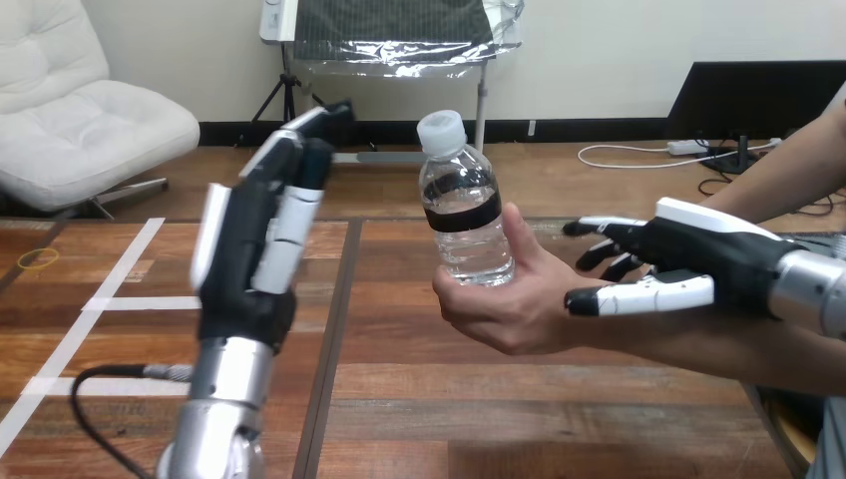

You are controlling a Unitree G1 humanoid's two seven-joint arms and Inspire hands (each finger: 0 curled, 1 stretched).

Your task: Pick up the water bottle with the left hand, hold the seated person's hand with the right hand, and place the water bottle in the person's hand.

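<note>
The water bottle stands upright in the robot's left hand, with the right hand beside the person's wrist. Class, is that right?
No. The head view shows the water bottle upright in the person's hand, not the robot's left hand, which is raised open, apart from it. The right hand is beside the person's wrist, as stated.

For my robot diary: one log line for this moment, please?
water bottle: upright in person's hand | left hand: open, apart | right hand: open at wrist
</note>
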